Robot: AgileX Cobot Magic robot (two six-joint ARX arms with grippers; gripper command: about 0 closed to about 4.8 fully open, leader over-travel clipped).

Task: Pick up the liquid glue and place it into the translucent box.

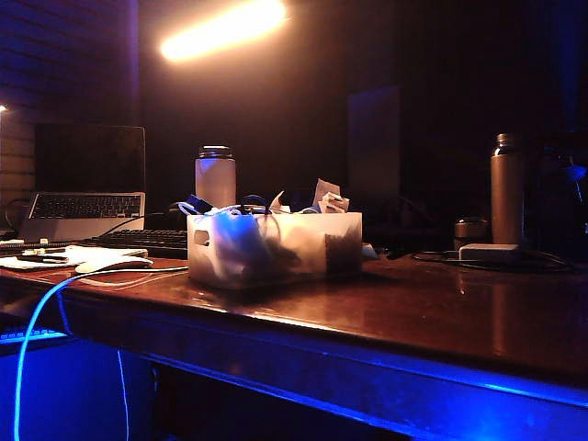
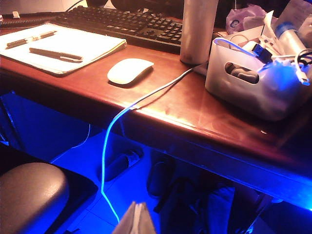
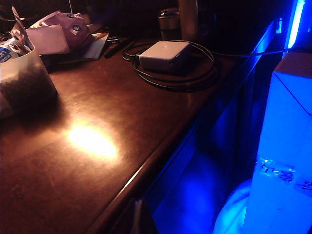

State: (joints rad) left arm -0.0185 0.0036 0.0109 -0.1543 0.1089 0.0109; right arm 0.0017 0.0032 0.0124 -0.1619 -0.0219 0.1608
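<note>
Across the table, exterior view: the translucent box (image 1: 276, 248) sits near the front edge, crammed with cables and paper scraps. A white bottle with dark lid (image 1: 215, 176) stands just behind the box at its 11 o'clock. Well apart at 3 o'clock is a tall metal flask (image 1: 506, 188), with a flat white block (image 1: 490, 253) at its foot, ringed by a dark cord. At 9 o'clock lie a keyboard (image 1: 147, 241) and a mouse (image 1: 112, 264), with a laptop (image 1: 84, 197) behind them. A pale cable (image 1: 37, 322) drops off the table edge. The box's frosted wall blurs its contents, so the glue cannot be picked out from this side.

Left wrist view: the liquid glue (image 2: 291, 33) lies tilted inside the box (image 2: 243, 90), on top of the clutter among looped cables, blue label up. The handle cutout faces the camera. The mouse (image 2: 129, 70), a notepad (image 2: 63, 44) with two pens and the bottle's base stand beside the box. The left gripper (image 2: 137, 219) hangs above table height, well clear of everything, fingertips pressed together and empty.

Right wrist view: only a corner of the box (image 3: 24, 80) shows. The block (image 3: 164, 55) sits inside its cord coil. The right gripper (image 3: 141, 217) is dim, low beside the table's front edge, clenched on nothing.
</note>
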